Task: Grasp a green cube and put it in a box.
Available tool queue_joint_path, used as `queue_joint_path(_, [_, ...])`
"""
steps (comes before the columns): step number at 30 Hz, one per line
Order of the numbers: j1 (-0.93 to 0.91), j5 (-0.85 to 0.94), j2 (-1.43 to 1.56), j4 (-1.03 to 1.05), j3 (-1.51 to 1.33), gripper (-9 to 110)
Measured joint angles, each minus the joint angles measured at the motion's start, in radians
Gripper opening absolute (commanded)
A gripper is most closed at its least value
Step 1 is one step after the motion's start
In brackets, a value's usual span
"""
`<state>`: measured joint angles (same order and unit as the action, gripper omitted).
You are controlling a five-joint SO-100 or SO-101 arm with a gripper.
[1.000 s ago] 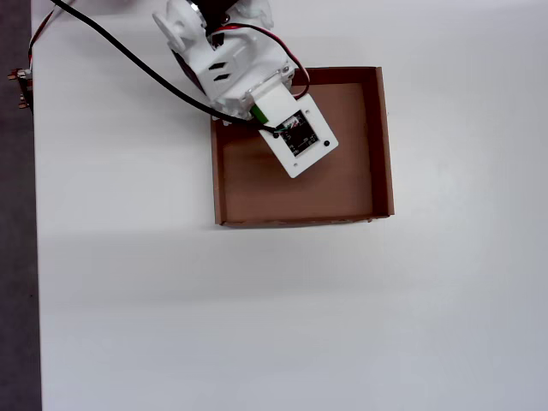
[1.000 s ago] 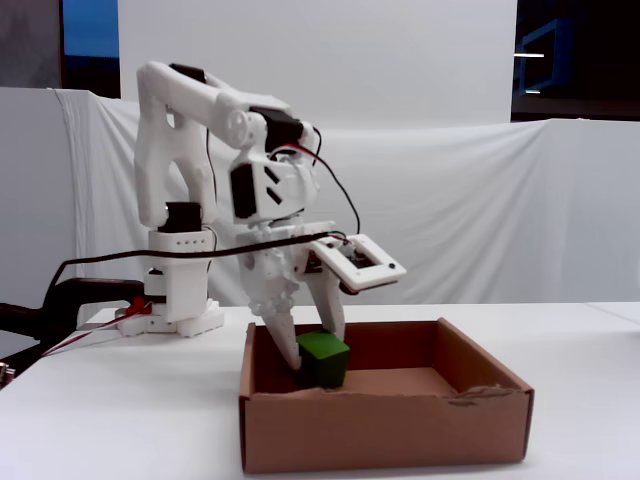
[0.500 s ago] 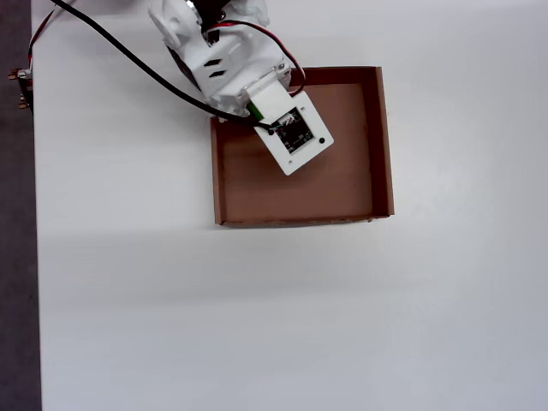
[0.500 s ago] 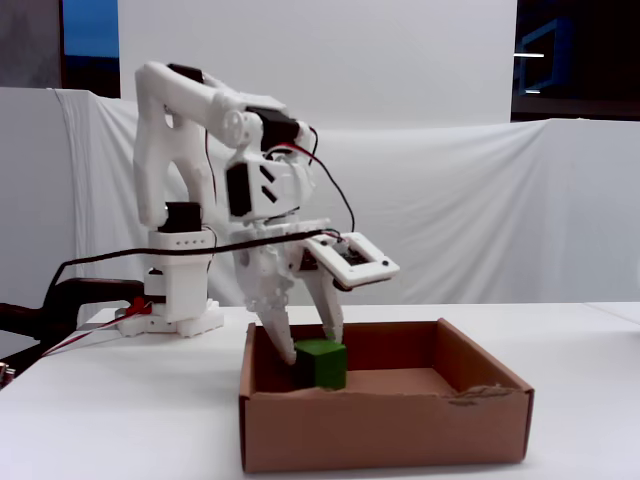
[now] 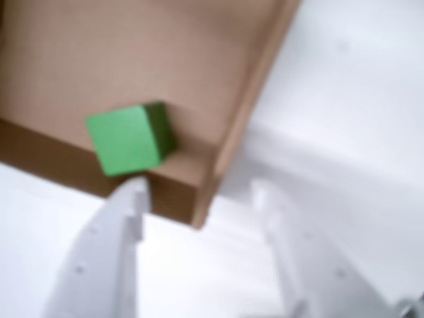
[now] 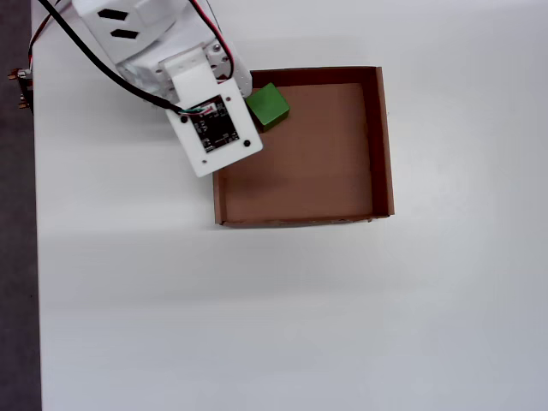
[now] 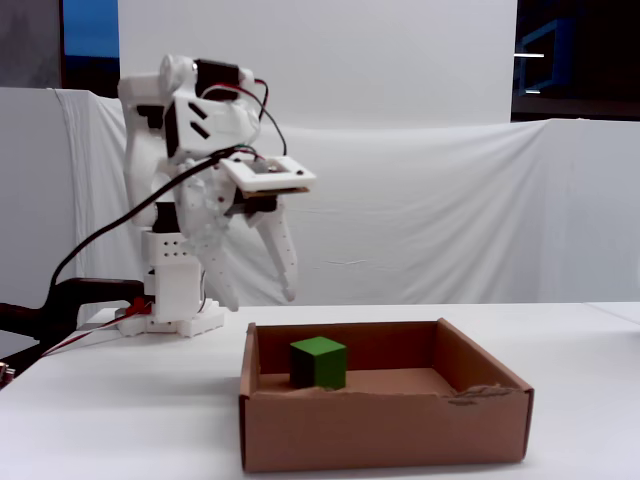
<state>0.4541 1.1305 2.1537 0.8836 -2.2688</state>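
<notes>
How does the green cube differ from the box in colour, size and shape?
The green cube is bright green, while the box is brown cardboard. The cube is solid and small; the box is an open, shallow tray, far wider. The cube sits inside the box, in one corner. Both have square outlines in the overhead view.

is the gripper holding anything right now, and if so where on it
Nothing is held. The gripper is open and lifted clear, and the green cube sits on the floor of the box.
</notes>
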Motion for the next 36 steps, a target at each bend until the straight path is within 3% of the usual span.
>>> queue_joint_path(15, [-0.354, -0.018, 0.413, 0.091, -0.362, 22])
queue_joint_path(24, [-0.456, -0.032, 0.773, 0.192, -0.638, 22])
queue_joint_path(36, [-0.54, -0.055, 0.989, 0.327, -0.709, 22])
